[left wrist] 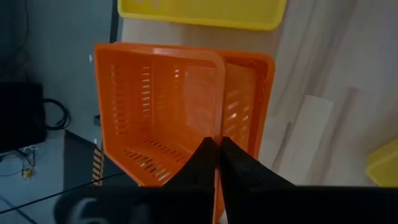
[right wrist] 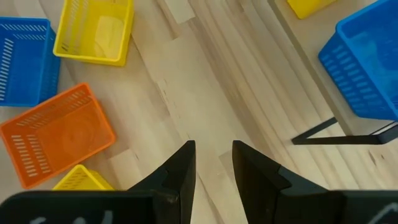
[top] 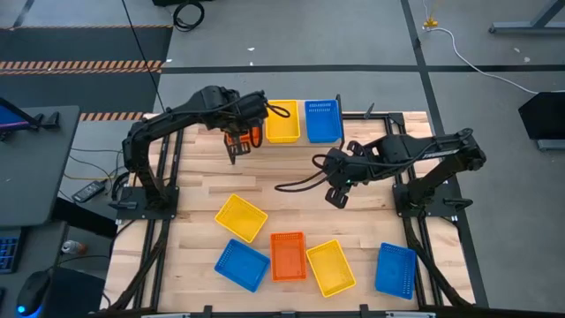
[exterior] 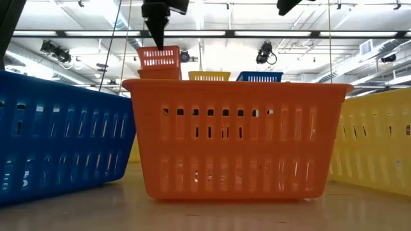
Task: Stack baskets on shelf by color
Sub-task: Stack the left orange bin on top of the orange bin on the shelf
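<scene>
My left gripper [top: 237,150] is shut on an orange basket [left wrist: 155,106] at the shelf's [right wrist: 314,37] left end, above a second orange basket [left wrist: 249,93]. The low view shows the held basket [exterior: 158,56] just over that one [exterior: 157,74]. A yellow basket [top: 282,121] and a blue basket [top: 323,121] sit bottom-down on the shelf beside them. My right gripper [top: 335,196] hangs open over the table's middle with nothing between its fingers [right wrist: 186,168]. My left gripper pinches the upper orange basket's side wall at its rim [left wrist: 219,127], one finger inside the basket and one outside. The fingers slant down from above. The basket hangs tilted over the lower orange basket; whether the two touch, I cannot tell.
Several baskets lie loose on the near half of the table: a yellow basket [top: 240,217], a blue basket [top: 241,264], an orange basket [top: 288,255], a yellow basket [top: 331,267] and a blue basket [top: 395,269]. Bare wood lies between them and the shelf.
</scene>
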{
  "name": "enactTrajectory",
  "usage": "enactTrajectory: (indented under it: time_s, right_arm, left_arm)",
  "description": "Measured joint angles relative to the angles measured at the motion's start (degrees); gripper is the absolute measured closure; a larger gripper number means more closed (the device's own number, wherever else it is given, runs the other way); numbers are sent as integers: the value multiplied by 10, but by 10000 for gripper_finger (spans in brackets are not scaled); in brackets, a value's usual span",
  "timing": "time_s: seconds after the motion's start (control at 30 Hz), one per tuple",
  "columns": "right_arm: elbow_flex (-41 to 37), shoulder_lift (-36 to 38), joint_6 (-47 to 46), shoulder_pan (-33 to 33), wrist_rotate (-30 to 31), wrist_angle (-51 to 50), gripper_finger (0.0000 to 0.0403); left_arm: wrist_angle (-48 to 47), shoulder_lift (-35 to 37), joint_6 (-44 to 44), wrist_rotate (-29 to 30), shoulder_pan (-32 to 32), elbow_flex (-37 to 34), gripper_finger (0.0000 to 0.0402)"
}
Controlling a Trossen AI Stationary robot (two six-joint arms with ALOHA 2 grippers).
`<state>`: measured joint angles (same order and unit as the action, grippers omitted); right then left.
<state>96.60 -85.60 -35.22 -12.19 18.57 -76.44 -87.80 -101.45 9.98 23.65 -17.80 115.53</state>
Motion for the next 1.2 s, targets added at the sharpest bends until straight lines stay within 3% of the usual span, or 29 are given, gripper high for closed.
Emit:
enactTrajectory:
  time_s: [0.23,0.57,0.77,0.93,1.2]
  right_arm:
    - [0,6,3,1,-2,-3,291]
    - [0,15,5,1,-2,-7,291]
    - [0,24,5,1,-1,-8,291]
    - [0,40,5,1,0,-8,291]
    - [0,74,3,1,3,-5,291]
  left_arm:
    - [14,-18,-11,-25,-13,0,386]
    - [11,-52,-23,-54,-15,0,318]
    - [13,-53,-21,-68,-16,0,297]
    - [6,-53,-31,-124,-20,0,287]
    - [8,-53,-33,-158,-23,0,253]
